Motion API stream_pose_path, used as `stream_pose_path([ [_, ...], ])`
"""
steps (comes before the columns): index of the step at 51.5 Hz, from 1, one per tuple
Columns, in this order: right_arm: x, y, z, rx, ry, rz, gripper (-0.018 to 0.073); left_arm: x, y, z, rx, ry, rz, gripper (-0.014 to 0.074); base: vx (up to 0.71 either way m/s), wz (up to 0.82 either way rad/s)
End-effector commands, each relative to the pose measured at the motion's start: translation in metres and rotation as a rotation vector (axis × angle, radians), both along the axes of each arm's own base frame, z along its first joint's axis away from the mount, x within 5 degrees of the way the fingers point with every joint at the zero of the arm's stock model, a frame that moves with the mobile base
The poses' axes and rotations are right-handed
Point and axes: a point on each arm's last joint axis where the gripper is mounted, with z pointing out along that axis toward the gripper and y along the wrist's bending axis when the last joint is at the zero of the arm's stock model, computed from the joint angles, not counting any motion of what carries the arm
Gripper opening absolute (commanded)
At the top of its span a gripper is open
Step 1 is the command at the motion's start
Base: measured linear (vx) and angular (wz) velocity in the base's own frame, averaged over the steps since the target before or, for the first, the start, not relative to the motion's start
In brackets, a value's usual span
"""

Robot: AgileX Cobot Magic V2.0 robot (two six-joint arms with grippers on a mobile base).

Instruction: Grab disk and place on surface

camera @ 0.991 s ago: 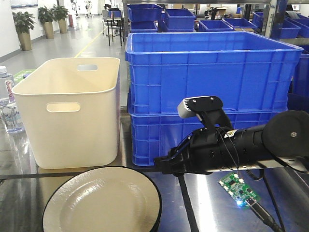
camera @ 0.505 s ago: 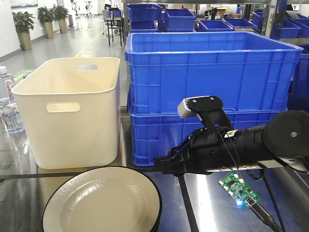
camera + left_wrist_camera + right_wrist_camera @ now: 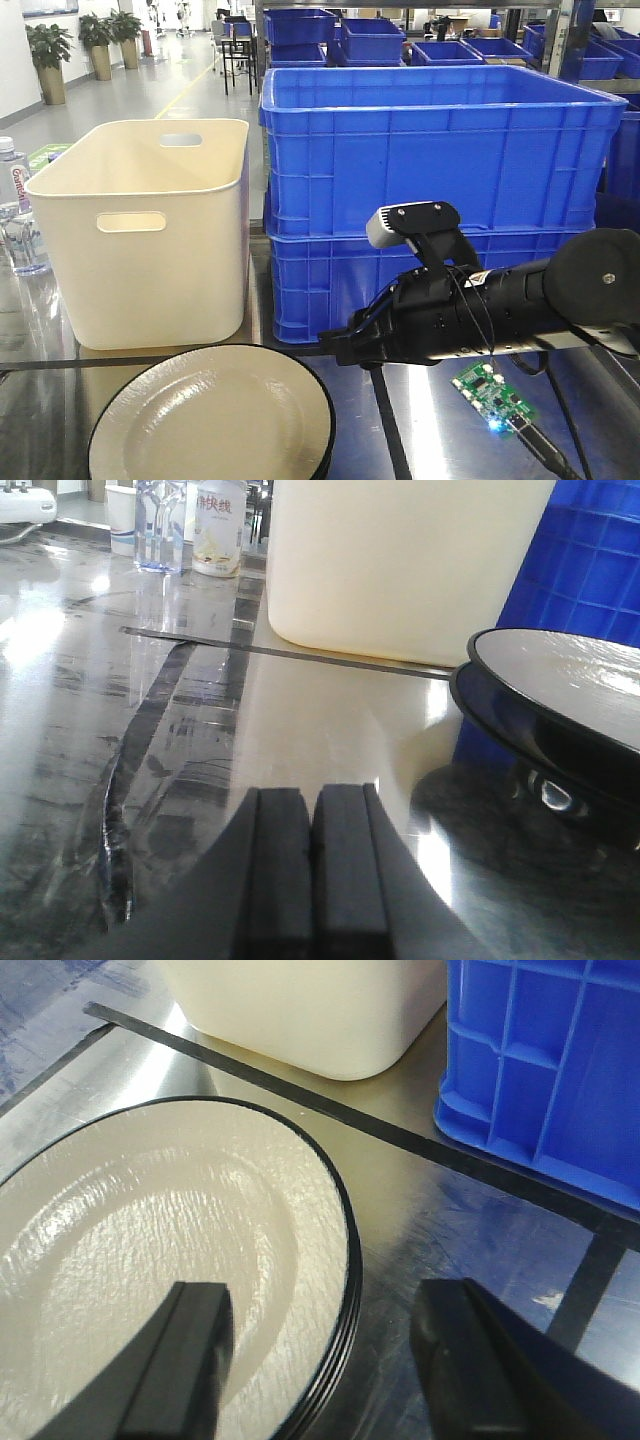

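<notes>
Biggest thing we've got in shot is the stacked blue crates (image 3: 440, 190), sitting behind and above the right gripper (image 3: 325, 1345) in the front view. Next to them, off to the gripper's left, is the cream tub (image 3: 145, 230) with handle cutouts. Both stand on the surface (image 3: 200, 730), a dark glossy metal tabletop that mirrors everything, crossed by black tape lines (image 3: 420, 1140).

Then the disk (image 3: 212, 418). To us it looks like a round plate: cream, slightly textured face with a shallow dished centre and a thin black rim. In the right wrist view the edge shows a few black layers, so it may be a stack, but we can't tell for sure. It rests on the tabletop right under and in front of the right gripper, whose fingers are spread wide, one finger (image 3: 185, 1360) over the plate's face and the other outside the rim. Nothing gripped.

The left gripper (image 3: 312, 865) has its two pads pressed together with nothing between them, low over the tabletop; the plate's edge is ahead of it and off to its right.

Smaller bits: a green circuit board (image 3: 495, 400) by the right arm, and water bottles (image 3: 18, 205) far left.
</notes>
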Motion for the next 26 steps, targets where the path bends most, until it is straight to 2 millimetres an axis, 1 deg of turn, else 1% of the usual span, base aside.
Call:
stream_pose_path([
  [1, -0.007, -0.007, 0.035, 0.081, -0.107, -0.061, 0.0369, -0.001, -0.001, 0.015, 0.001, -0.108, -0.008, -0.0009, 0.0, 0.0],
  [3, -0.008, -0.009, 0.039, 0.099, -0.105, -0.085, 0.0335, -0.001, -0.001, 0.015, 0.001, -0.108, -0.008, -0.0009, 0.0, 0.0],
  [7, -0.015, -0.014, 0.046, 0.088, -0.12, -0.112, 0.0231, -0.001, -0.001, 0.015, 0.001, -0.108, -0.008, -0.0009, 0.0, 0.0],
  [16, -0.04, -0.033, 0.07, 0.042, -0.149, -0.173, -0.0004, -0.001, -0.001, 0.015, 0.001, -0.108, -0.008, -0.0009, 0.0, 0.0],
  [20, -0.053, -0.046, 0.08, 0.011, -0.182, -0.232, -0.0014, -0.001, -0.001, 0.015, 0.001, -0.108, -0.008, -0.0009, 0.0, 0.0],
  [23, -0.064, -0.056, 0.081, 0.009, -0.217, -0.286, -0.0011, -0.001, -0.001, 0.015, 0.001, -0.108, -0.008, -0.0009, 0.0, 0.0],
  [26, -0.075, -0.069, 0.077, 0.021, -0.264, -0.338, -0.0011, -0.001, -0.001, 0.015, 0.001, -0.108, -0.008, -0.0009, 0.0, 0.0],
])
